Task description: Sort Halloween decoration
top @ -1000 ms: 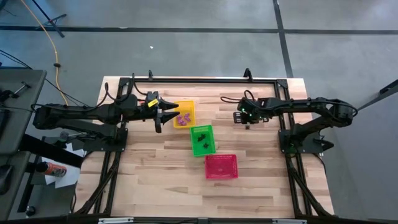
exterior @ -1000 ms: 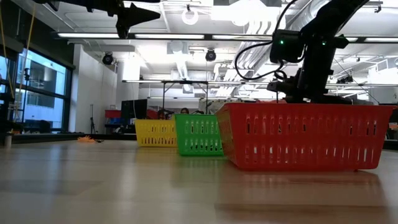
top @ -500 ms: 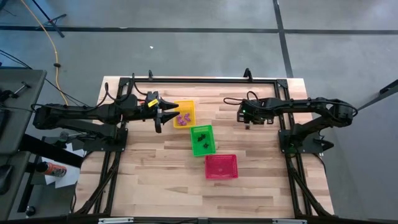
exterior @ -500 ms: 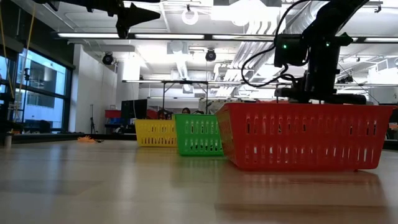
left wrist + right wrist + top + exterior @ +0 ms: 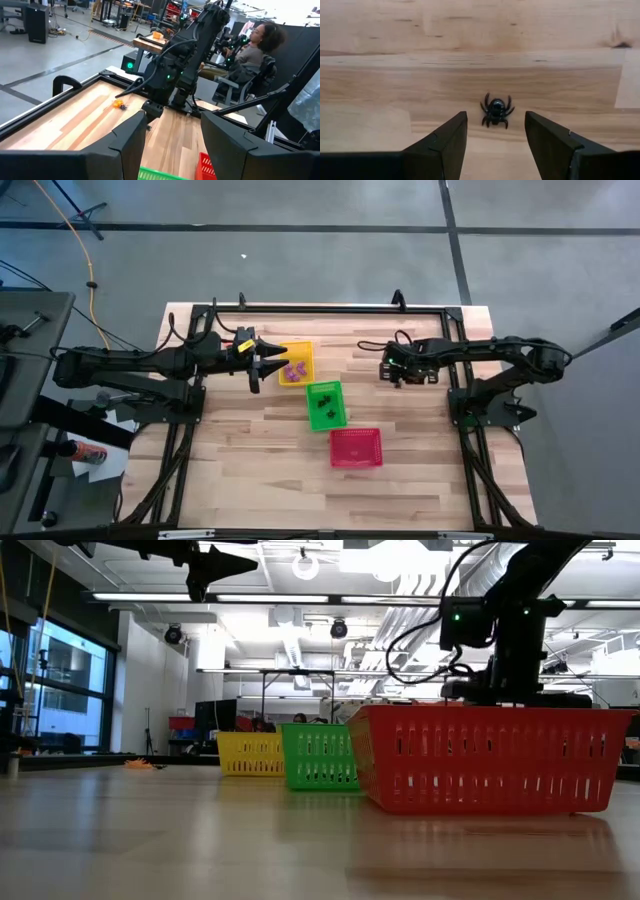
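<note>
Nearest you in the low view, the red basket (image 5: pixel 356 447) looks empty from above, so no trinket has gone in there yet; behind it the green basket (image 5: pixel 325 404) already holds a few black trinkets (image 5: pixel 322 399), and behind that the yellow basket (image 5: pixel 295 364) holds purple trinkets (image 5: pixel 293 369); judging by that, you are partway through the sort, with two colours started; your left gripper (image 5: pixel 268 361) hangs in the air just beside the yellow basket, jaws about half open and carrying nothing; your right gripper (image 5: pixel 496 132) is low over the bare surface (image 5: pixel 420 470) on the right side, well apart from the baskets, jaws about half open on either side of a black spider (image 5: pixel 495 109) that lies loose on the wood; farthest off, an orange trinket (image 5: pixel 118 104) lies unsorted near the surface's edge; the spider and the orange piece are what you have left, as far as can be seen
</note>
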{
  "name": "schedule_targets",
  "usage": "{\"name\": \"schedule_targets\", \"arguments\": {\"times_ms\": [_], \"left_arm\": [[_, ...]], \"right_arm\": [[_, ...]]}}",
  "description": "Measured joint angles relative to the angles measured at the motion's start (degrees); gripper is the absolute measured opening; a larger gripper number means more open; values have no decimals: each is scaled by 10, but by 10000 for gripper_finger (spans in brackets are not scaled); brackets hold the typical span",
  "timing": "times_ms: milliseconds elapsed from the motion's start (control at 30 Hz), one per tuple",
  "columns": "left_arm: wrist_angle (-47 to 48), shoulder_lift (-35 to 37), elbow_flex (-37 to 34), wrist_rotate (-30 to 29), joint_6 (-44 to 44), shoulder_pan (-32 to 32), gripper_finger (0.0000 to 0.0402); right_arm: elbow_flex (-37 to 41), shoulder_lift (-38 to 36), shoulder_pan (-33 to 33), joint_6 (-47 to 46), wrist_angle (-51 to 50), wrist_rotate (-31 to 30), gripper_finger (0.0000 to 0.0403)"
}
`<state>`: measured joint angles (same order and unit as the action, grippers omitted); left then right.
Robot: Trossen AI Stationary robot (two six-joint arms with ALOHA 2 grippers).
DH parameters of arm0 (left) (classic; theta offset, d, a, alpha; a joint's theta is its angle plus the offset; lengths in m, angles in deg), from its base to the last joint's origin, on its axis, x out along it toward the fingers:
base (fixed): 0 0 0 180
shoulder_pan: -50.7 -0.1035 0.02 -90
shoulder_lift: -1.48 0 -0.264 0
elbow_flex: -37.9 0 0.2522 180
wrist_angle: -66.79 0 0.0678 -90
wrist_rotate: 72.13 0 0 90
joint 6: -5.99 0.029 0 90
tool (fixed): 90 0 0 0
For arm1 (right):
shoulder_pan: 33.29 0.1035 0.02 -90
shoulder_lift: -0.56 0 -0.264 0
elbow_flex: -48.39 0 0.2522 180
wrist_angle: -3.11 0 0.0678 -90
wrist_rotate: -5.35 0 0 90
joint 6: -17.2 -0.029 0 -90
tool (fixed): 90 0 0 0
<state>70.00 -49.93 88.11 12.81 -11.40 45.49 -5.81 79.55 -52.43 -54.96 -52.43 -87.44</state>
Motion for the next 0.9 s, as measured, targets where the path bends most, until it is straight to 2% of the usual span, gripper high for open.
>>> {"name": "schedule_targets", "arguments": {"times_ms": [200,333,533,900], "left_arm": [[0,0,0,0,0,0,179],[1,0,0,0,0,0,179],[1,0,0,0,0,0,179],[2,0,0,0,0,0,179]], "right_arm": [[0,68,0,1,30,26,195],[-4,101,0,-14,29,21,195],[-4,110,1,-28,26,1,189],[-5,111,3,-28,13,-15,84]]}}
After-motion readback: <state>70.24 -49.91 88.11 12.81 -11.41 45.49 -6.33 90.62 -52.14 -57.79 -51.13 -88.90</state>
